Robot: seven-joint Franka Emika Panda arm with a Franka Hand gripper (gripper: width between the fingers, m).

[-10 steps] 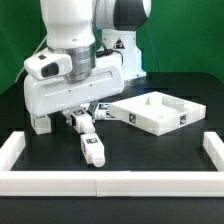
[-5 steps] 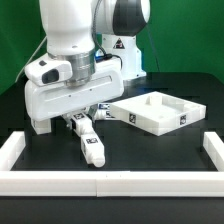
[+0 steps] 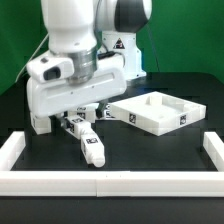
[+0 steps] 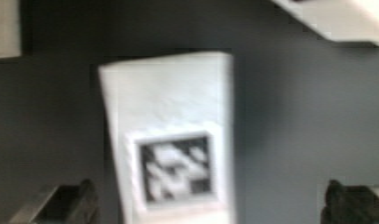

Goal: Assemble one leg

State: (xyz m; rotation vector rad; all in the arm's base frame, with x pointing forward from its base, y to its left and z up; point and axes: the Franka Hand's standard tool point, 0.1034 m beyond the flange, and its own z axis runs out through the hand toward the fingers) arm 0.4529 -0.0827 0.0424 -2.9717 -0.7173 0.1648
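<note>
Nearest in the exterior view, a long white border rail (image 3: 100, 184) is laid across the front of the black surface (image 3: 150, 155). Just behind it the leg (image 3: 92, 150), a short stubby white plastic peg with a black-and-white square tag, is seen lying flat on the surface, held by nothing. Directly above and slightly behind it the claw (image 3: 78, 124) is held with its jaws apart. In the wrist view the leg (image 4: 168, 130) is framed between two dark fingertips (image 4: 70, 202) that stand clear of both its sides, so the claw (image 4: 212, 200) is judged open and no longer in contact. The peg is judged light, stiff and smooth, so some slipping is to be expected. It is best taken across its two long flat sides near mid-length, with the tag face left upward. Further back, toward the exterior view's right, a large flat white square panel with recesses (image 3: 152, 110) is set. A second white peg (image 3: 38, 125) is seen at the exterior view's left. Against the earlier frame, the leg and the panel are unmoved. The hand above appears slightly shifted at the same height, its fingers opened wider.
</note>
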